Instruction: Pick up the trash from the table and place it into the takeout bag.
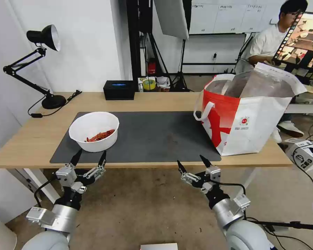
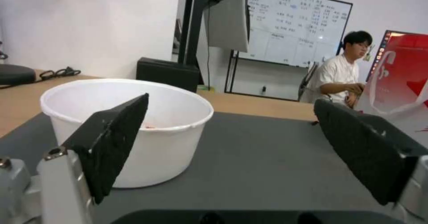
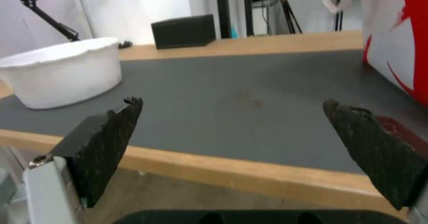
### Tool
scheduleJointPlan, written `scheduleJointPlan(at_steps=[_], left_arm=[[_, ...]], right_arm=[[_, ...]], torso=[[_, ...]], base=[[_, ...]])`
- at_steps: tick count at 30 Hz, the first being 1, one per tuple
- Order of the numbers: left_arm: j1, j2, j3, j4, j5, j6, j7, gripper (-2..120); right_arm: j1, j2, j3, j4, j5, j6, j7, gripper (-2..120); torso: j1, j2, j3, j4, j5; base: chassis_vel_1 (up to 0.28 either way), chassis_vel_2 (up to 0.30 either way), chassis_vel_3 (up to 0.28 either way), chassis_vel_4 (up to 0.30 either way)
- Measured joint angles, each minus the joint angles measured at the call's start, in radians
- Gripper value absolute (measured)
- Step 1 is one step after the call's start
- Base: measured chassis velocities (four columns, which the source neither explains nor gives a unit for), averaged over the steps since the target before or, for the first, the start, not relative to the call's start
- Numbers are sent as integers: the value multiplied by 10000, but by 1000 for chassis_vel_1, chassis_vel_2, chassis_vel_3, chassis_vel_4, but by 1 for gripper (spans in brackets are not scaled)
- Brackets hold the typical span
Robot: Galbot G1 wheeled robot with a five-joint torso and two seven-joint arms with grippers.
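Wooden table (image 1: 31, 139): upright bowl (image 1: 93, 131) left, takeout bag (image 1: 246, 114) mouth-up right, left claw (image 1: 88, 159) and right claw (image 1: 194, 163) wide

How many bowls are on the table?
1. The white bowl with red scraps sits on the left part of the dark mat, just beyond the open left gripper. The takeout bag might hide more.

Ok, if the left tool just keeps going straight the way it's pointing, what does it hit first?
Most likely the white bowl: the open left tool sits at the table's near edge, aimed at the bowl's near wall.
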Motion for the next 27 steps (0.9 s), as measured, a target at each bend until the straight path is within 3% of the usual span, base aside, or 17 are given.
scheduleJointPlan(at_steps=[20,25,27], left_arm=[[75,-28,82,192,265,32,-52,100],[-318,200,48,91,-24,454,-778,100],[-825,678,-112,55,-427,914,-1389,100]], right_arm=[[116,154,-189,-355,2,-23,299,100],[121,153,-189,-355,2,-29,300,100],[124,152,-189,-355,2,-32,300,100]], torso=[[0,0,0,1,0],[0,0,0,1,-1],[1,0,0,-1,0]], base=[[0,0,0,0],[0,0,0,0],[0,0,0,0]])
